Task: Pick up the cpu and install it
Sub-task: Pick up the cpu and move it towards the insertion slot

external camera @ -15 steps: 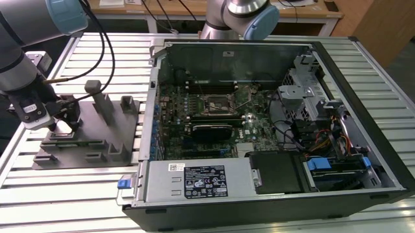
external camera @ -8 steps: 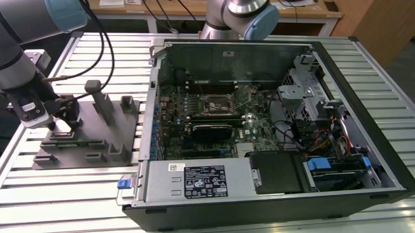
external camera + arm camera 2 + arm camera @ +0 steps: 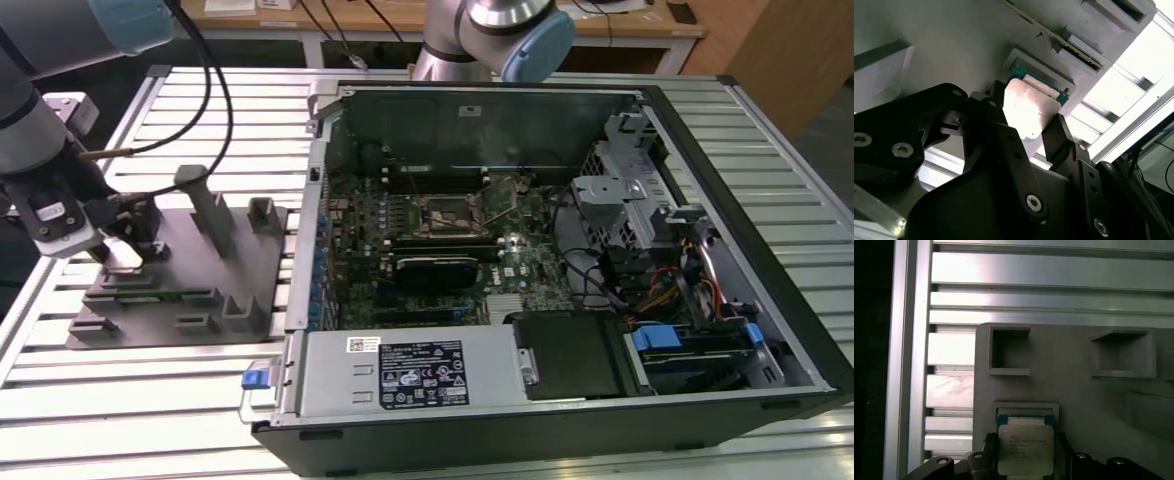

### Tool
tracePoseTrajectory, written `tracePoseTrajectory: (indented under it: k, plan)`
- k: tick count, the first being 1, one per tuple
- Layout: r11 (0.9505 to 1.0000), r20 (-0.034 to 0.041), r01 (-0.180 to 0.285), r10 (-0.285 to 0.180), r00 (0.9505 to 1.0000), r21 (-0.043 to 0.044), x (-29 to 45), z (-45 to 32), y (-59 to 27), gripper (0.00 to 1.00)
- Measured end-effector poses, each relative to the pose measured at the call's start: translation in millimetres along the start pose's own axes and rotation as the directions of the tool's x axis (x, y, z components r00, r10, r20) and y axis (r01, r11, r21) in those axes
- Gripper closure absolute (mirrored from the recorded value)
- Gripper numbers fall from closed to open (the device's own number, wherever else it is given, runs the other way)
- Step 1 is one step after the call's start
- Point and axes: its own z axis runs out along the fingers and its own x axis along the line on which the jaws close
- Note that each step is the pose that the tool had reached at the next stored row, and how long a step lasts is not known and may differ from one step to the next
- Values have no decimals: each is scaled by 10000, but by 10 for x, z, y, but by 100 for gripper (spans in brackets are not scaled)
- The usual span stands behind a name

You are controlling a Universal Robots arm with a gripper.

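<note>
The cpu (image 3: 1029,107), a flat square chip with a pale silvery top, sits between my gripper's (image 3: 1024,122) two black fingers (image 3: 990,117), which are closed on its opposite edges. In the first wrist view the cpu (image 3: 1025,449) is just off a plain grey slotted holder on the grey plastic fixture (image 3: 1069,370). In the exterior view my gripper (image 3: 120,248) hangs low over the fixture (image 3: 174,295), at that view's left. The black metal-framed socket (image 3: 447,212) lies on the motherboard inside the open computer case (image 3: 747,250).
The fixture carries upright posts (image 3: 200,200) and small blocks close to my gripper. A ribbed aluminium table (image 3: 200,110) runs under everything. A second arm's base (image 3: 501,35) stands behind the case. Cables, a drive cage and a power supply (image 3: 400,372) crowd the case.
</note>
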Motion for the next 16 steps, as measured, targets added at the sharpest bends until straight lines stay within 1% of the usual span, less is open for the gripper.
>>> tracePoseTrajectory:
  k: [4, 16]
  plan:
    - [10000, -1, 0, 0, 10000, 1, -2, -79, 4, 46]
    - [10000, 17, 0, 0, 10000, 0, -8, -365, 19, 46]
